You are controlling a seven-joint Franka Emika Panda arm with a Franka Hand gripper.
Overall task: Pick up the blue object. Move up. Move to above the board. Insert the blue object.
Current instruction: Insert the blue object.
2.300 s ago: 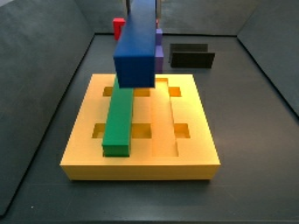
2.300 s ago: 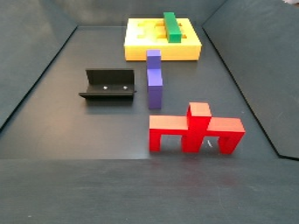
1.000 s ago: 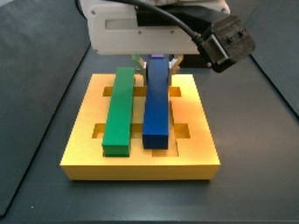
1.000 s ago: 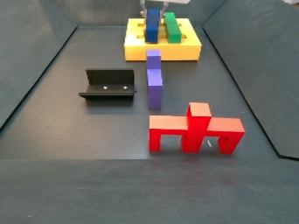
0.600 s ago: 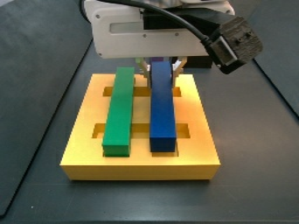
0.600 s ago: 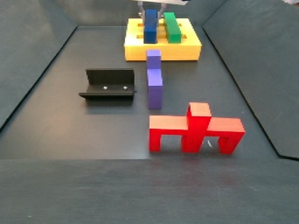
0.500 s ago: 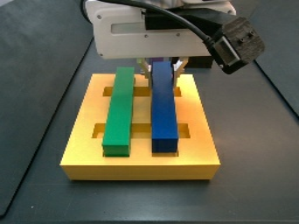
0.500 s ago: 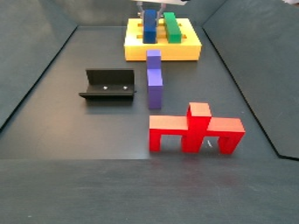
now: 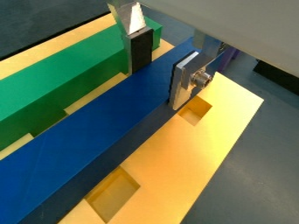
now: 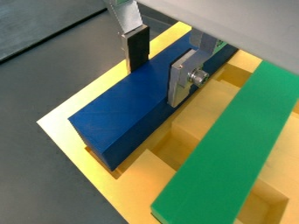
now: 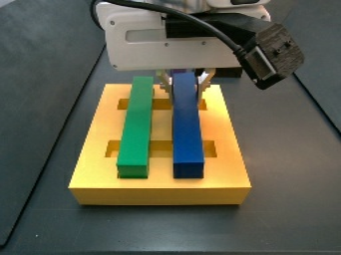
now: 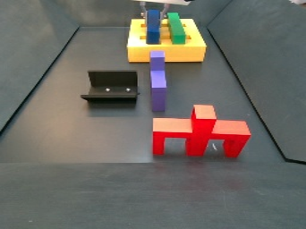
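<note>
The blue object [image 11: 186, 125] lies lengthwise on the yellow board [image 11: 160, 185], in the groove beside the green bar [image 11: 135, 125]. It also shows in the other side view [image 12: 155, 29] and in both wrist views [image 9: 105, 131] [image 10: 135, 109]. My gripper [image 11: 186, 78] is at the far end of the bar, directly over the board [image 12: 138, 49]. In both wrist views the gripper [image 9: 162, 68] [image 10: 159, 66] straddles the bar, with a dark pad against each long side. The board's rim [image 10: 170, 37] and a cutout surface [image 9: 222, 122] show beside it.
The green bar [image 12: 174, 27] [image 9: 59, 79] [image 10: 228, 140] lies parallel to the blue one. On the floor in front of the board are a purple block [image 12: 158, 79], the black fixture [image 12: 109, 86] and a red arch-shaped piece [image 12: 198, 132]. Dark walls enclose the floor.
The blue bar came in level, was lowered onto the board, and has sunk lower into its groove beside the green bar. My gripper stays at its far end.
</note>
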